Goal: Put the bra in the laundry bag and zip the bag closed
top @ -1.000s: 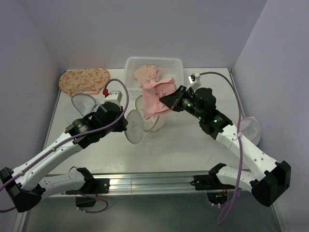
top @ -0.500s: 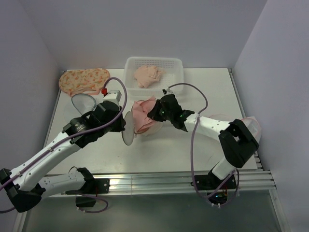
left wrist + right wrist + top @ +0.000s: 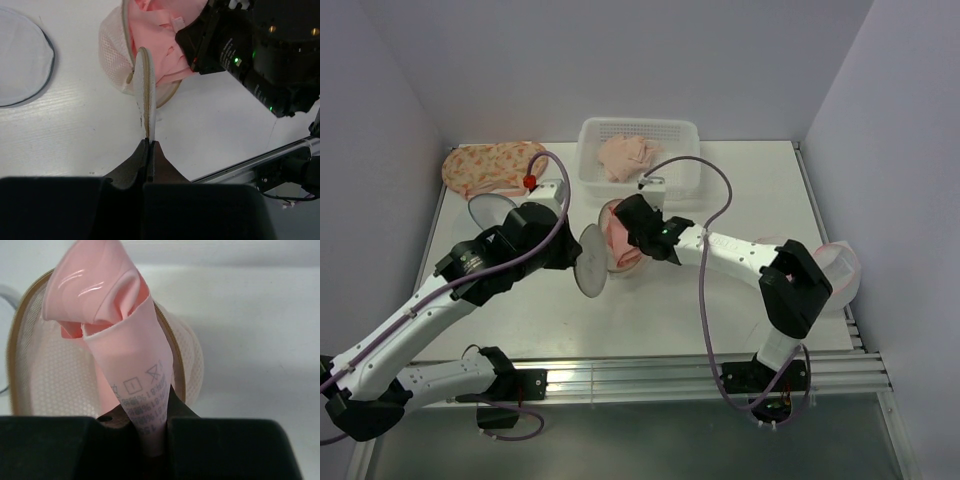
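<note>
One bra (image 3: pixel 107 305), pink, is stuffed part-way into the laundry bag (image 3: pixel 114 60); a good share of fabric is bunched above the rim. The bag is parked mid-table, with its flap (image 3: pixel 145 85) stood on edge at the bag's 8 o'clock in the top view.

The bra is judged light, soft and springy: push-back out of the mouth is expected unless it is pressed down before zipping. A fold of fabric carrying the care label (image 3: pixel 142 407) is clamped by the right gripper (image 3: pixel 155 427), reaching in from 3 o'clock. A band or strap is judged a better hold than a cup.

The bag is limp mesh, little weight, likely to slide or collapse if pushed. The flap's rim is pinched by the fully closed left gripper (image 3: pixel 149 150), which holds the mouth open. The zip pull cannot be made out.

The table (image 3: pixel 670 310) is white, smooth and slightly glossy, so low friction is assumed. Around the bag:
- 12 o'clock: white basket (image 3: pixel 682 128) with another pale garment (image 3: pixel 628 155)
- 10 o'clock: patterned pouch (image 3: pixel 492 165)
- 9 o'clock: grey-rimmed mesh bag (image 3: pixel 20 60)
- 3 o'clock, at the table edge: pinkish bag (image 3: pixel 842 262)

Plain pale walls (image 3: pixel 620 60) close three sides. A metal rail (image 3: pixel 640 372) runs along 6 o'clock.
</note>
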`<action>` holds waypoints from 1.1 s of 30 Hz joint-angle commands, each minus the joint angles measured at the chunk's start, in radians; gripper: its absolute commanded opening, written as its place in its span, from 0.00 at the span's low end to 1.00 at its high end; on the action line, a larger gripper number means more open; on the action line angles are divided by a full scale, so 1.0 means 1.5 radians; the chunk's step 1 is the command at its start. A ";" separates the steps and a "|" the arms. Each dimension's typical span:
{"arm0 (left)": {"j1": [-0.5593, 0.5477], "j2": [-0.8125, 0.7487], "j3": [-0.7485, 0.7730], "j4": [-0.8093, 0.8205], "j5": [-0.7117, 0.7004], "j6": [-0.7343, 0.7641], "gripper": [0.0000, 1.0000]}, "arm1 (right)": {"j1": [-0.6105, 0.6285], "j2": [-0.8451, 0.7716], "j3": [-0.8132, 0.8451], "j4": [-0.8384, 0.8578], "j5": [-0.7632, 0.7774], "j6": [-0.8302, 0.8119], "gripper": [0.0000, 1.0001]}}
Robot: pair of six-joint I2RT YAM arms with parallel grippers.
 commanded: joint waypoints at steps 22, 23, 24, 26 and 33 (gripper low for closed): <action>0.000 -0.015 0.081 0.030 0.061 0.005 0.00 | 0.043 0.206 0.135 -0.048 0.020 0.053 0.00; 0.000 -0.018 0.087 0.025 0.051 0.002 0.00 | 0.038 0.204 0.120 -0.051 0.025 0.057 0.00; 0.000 -0.021 0.102 0.018 0.044 -0.001 0.00 | 0.032 0.202 0.112 -0.052 0.029 0.060 0.00; 0.000 -0.031 0.112 0.004 0.028 -0.004 0.00 | 0.014 0.194 0.090 -0.058 0.034 0.064 0.00; 0.000 -0.028 0.067 0.007 -0.003 -0.008 0.00 | 0.007 0.060 0.032 -0.042 -0.011 0.022 0.41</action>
